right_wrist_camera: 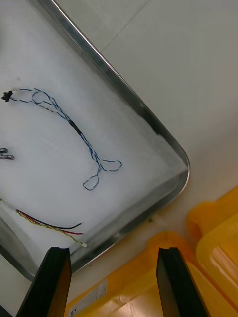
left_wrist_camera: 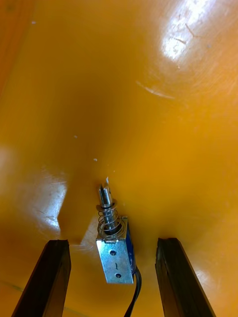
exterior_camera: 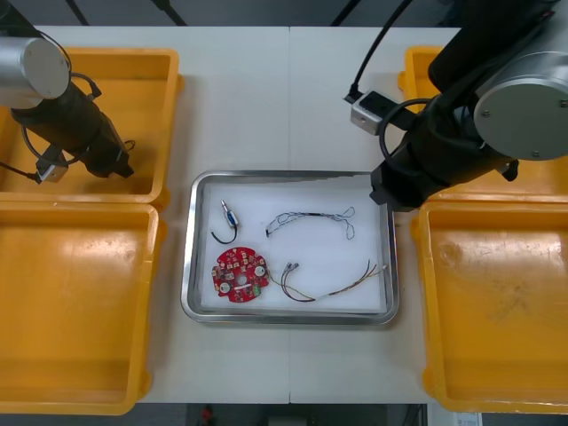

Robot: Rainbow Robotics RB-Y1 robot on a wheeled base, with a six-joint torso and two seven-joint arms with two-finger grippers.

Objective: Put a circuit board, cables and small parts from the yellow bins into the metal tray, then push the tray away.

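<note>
Between the yellow bins [exterior_camera: 80, 293], your metal tray [exterior_camera: 289, 177] holds a red circuit board [exterior_camera: 240, 274] and cables [exterior_camera: 311, 216]. Your right gripper [right_wrist_camera: 114, 250] hovers spread by its far right corner, near an unreadable bin label [right_wrist_camera: 91, 297]; your left gripper [left_wrist_camera: 114, 241], spread, straddles a small metal part [left_wrist_camera: 115, 255] in the far-left bin [exterior_camera: 133, 71].

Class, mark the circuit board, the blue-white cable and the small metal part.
circuit board [exterior_camera: 240, 275]: front view, its centre.
blue-white cable [right_wrist_camera: 76, 127]: right wrist view, its dark midsection.
small metal part [left_wrist_camera: 114, 258]: left wrist view, its boxy body.
</note>
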